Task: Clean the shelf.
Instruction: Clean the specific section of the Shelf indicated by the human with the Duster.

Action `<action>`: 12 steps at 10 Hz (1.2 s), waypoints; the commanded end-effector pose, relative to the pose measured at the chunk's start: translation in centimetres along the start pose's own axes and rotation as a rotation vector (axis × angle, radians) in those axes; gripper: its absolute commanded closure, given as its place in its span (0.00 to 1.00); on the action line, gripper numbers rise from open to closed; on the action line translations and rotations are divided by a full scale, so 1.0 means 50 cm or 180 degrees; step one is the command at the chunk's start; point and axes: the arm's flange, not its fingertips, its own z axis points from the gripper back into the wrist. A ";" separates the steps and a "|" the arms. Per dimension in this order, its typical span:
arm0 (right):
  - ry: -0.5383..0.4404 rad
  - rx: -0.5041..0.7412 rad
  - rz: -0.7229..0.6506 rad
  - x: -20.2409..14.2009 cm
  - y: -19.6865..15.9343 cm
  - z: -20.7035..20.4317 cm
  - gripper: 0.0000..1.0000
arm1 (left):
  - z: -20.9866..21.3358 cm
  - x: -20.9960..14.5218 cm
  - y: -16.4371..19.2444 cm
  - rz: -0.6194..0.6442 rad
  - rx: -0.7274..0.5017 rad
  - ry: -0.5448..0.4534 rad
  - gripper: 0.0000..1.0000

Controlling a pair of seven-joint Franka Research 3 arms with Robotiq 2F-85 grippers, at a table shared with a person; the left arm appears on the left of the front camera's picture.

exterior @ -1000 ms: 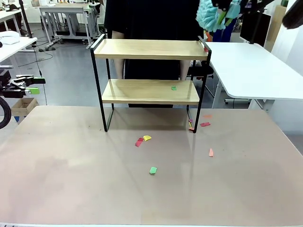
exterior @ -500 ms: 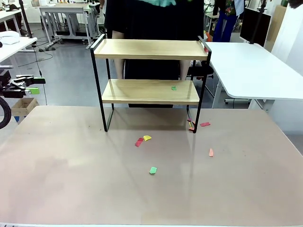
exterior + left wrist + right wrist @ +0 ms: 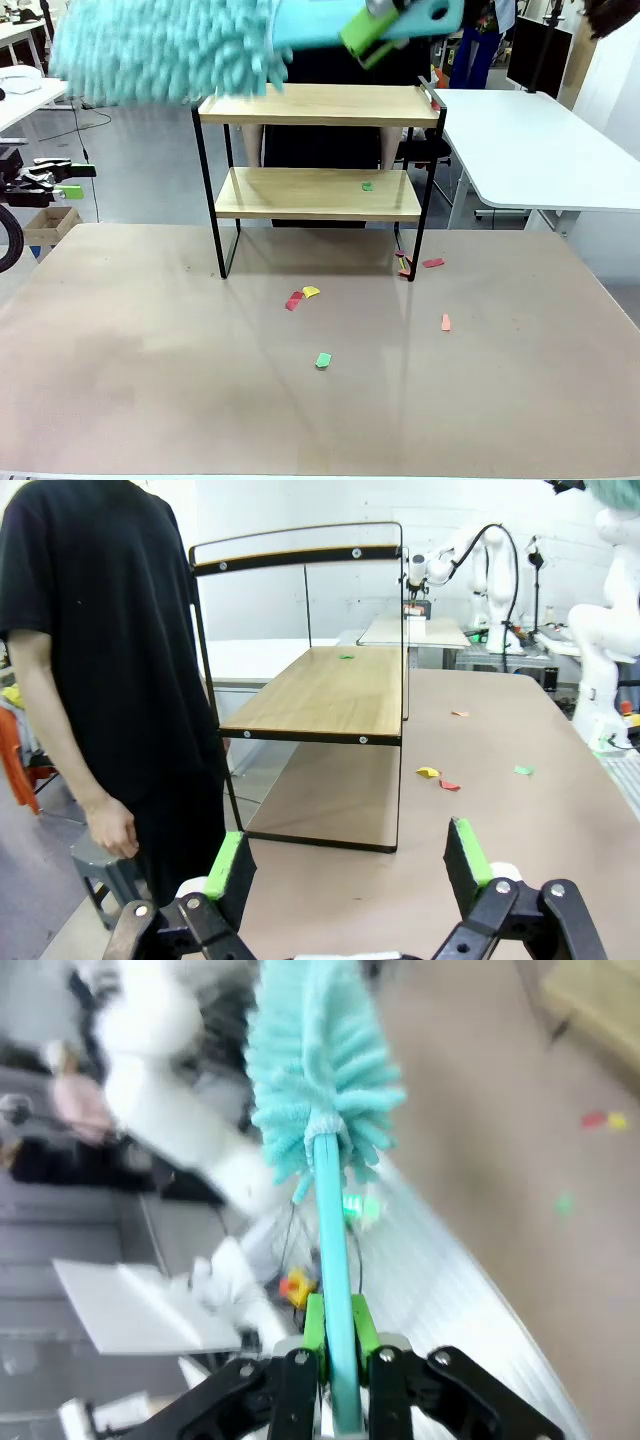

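Observation:
The shelf [image 3: 318, 105] stands at the table's far side, two wooden boards in a black frame; from its end it appears as the shelf [image 3: 330, 688]. A green scrap [image 3: 367, 186] lies on the lower board. My right gripper [image 3: 370, 32] is high up, well in front of the shelf, shut on the handle of a fluffy teal duster [image 3: 165, 48]. In the right wrist view, the right gripper [image 3: 338, 1352] clamps the duster [image 3: 320, 1070] by its handle. My left gripper [image 3: 350, 865] is open and empty beside the table's left side, seen also as the left gripper [image 3: 60, 182].
Coloured paper scraps lie on the table: red and yellow ones [image 3: 302, 296], a green one [image 3: 323, 360], an orange one [image 3: 445, 322], red ones by the shelf's right leg [image 3: 432, 263]. A person in black [image 3: 100, 630] stands behind the shelf.
The duster swung from the upper right across the top of the picture; its blurred head now hangs well in front of the shelf. The left gripper and the scraps stayed put.

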 end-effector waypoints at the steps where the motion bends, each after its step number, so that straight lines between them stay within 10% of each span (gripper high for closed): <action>1: 0.0644 -0.0103 0.0000 0.013 -0.026 0.010 0.87 | -0.001 0.004 -0.003 -0.0012 0.0004 0.0002 0.00; 5: 0.1456 -0.0492 -0.0268 -0.080 -0.119 -0.013 0.87 | -0.001 0.004 -0.003 -0.0012 0.0004 0.0002 0.00; 12: 0.0958 -0.0651 -0.0083 -0.270 -0.288 -0.070 0.87 | -0.001 0.004 -0.003 -0.0012 0.0004 0.0002 0.00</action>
